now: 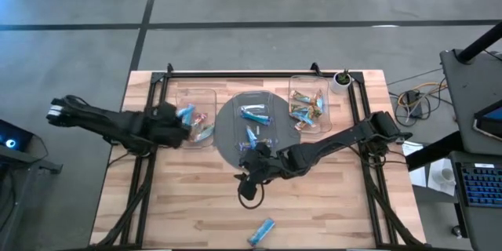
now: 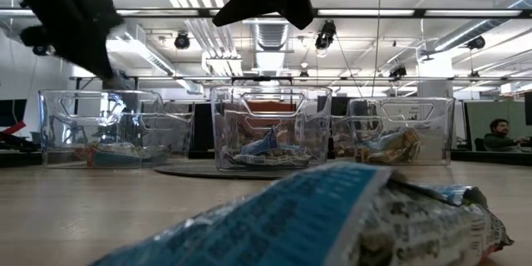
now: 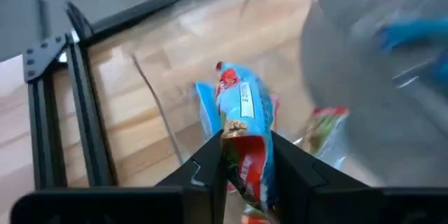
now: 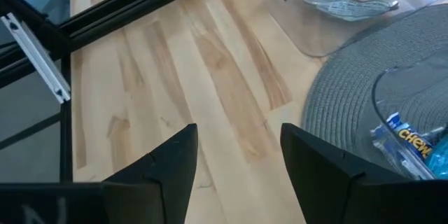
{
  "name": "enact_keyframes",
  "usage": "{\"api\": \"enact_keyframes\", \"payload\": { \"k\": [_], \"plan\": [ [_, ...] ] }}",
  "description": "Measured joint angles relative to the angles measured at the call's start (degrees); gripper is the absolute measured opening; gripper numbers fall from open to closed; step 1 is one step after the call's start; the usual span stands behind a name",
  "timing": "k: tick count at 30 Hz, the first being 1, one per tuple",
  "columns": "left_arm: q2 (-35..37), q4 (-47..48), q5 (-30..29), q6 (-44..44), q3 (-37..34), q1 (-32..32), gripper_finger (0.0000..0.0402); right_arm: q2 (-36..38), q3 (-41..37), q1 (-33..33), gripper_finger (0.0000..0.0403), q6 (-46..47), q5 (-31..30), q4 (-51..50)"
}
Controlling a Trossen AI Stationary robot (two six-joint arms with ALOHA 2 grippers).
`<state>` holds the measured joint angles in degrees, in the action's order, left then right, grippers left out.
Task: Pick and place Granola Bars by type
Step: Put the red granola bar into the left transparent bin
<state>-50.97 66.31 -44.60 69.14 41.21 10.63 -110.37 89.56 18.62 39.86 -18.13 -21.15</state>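
The granola bars are mostly sorted: a few lie in the left tray [image 1: 196, 114], light-blue ones in the middle tray [image 1: 252, 118] on the round grey plate [image 1: 227, 137], tan ones in the right tray [image 1: 308, 103]. One light-blue bar [image 1: 262, 230] lies alone on the bare wood near the table's front edge, well apart from everything.

My left gripper [image 3: 246, 164] is narrowed on a blue-and-red bar [image 3: 241, 122] over the left tray, so I judge this step to be a drop (the wrapper looks slippery). I'd widen the jaws there.

My right gripper [image 4: 236, 155] hangs part open and empty beside the plate's front rim. It should go for the stray bar next.
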Motion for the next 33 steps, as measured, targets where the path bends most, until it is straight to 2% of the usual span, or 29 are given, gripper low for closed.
{"api": "enact_keyframes", "payload": {
  "k": [5, 8, 10, 14, 18, 21, 25, 33],
  "plan": [
    [-2.39, -6.81, 2.44, -6.92, -1.84, -0.6, 0.0109, 0.0, 0.0, -0.03, 0.0194, 0.22, 0.33, -0.04],
    [-3.39, -7.49, 3.23, -9.68, -1.89, -0.63, 0.0136, 0.04, 0.02, -0.04, 0.0194, 0.26, 2.62, -0.91],
    [-3.33, -6.84, 4.42, -9.67, -1.01, -0.6, 0.0149, 0.07, 0.02, -0.06, 0.0194, 0.35, 6.38, -1.78],
    [-2.11, -6.91, 8.87, -13.27, 2.82, 1.55, 0.0155, 0.14, 0.07, 0.59, 0.0194, -1.01, 17.61, -6.27],
    [-1.11, -12.12, 9.62, -18.92, 7.74, 6.74, 0.0156, -0.02, 0.07, 2.97, 0.0194, -12.19, 24.63, -16.14],
    [-1.35, -17.21, 9.29, -23.34, 10.63, 11.33, 0.0156, -0.27, -0.45, 5.4, 0.0194, -21.23, 25.07, -19.42],
    [-1.93, -23.89, 9.29, -26.5, 11.54, 16.75, 0.0156, -1.23, -0.76, 8.23, 0.0194, -26.64, 24.24, -17.73],
    [-4.11, -26.89, 9.2, -23.53, 10.85, 23.95, 0.0156, -6.58, -0.81, 12.3, 0.0194, -29.52, 23.88, -15.21]
  ]
}}
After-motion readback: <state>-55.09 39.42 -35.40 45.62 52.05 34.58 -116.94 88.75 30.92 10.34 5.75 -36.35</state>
